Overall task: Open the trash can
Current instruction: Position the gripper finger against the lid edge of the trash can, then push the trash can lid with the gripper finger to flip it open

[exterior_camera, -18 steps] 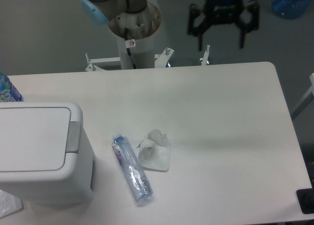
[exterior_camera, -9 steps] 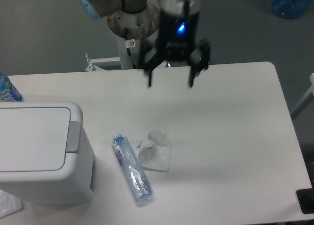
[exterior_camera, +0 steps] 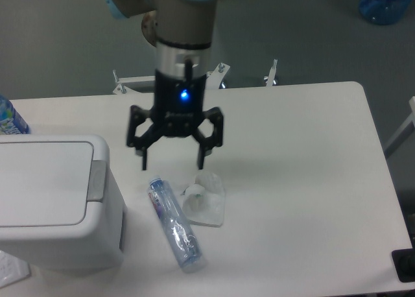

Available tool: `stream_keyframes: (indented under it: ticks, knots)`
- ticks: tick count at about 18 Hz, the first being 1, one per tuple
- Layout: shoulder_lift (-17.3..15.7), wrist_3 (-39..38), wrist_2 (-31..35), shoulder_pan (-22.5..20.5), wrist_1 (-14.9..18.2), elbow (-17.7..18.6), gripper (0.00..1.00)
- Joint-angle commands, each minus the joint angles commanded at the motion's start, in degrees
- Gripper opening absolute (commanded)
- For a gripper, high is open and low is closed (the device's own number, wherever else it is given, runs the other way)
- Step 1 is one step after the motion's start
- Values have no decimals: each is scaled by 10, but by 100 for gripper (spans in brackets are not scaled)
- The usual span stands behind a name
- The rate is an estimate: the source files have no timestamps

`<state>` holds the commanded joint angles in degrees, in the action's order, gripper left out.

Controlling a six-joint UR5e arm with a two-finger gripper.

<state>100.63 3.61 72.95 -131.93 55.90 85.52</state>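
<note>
The trash can (exterior_camera: 48, 200) is a large boxy white bin at the table's left, its flat lid closed. A grey push-button strip (exterior_camera: 97, 180) runs along the lid's right edge. My gripper (exterior_camera: 172, 162) is open, fingers pointing down, above the table to the right of the bin. It stands over the upper end of a lying plastic bottle and holds nothing. It is apart from the bin.
An empty clear plastic bottle (exterior_camera: 175, 222) lies on the table right of the bin. Crumpled white tissue (exterior_camera: 205, 198) lies beside it. A blue-labelled bottle (exterior_camera: 10, 118) stands behind the bin at the left edge. The arm's base (exterior_camera: 175, 63) is at the table's back.
My gripper has moved from the back right, down and to the left, and now hangs lower, close to the bin's right side. It stays open.
</note>
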Motion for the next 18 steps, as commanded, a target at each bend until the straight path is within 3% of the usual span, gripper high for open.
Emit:
stream_keyframes:
  ticks: [7,18]
  knots:
    - [10,-17,1,34,0,1,100]
    - [14,-18,3,39,0,3,100]
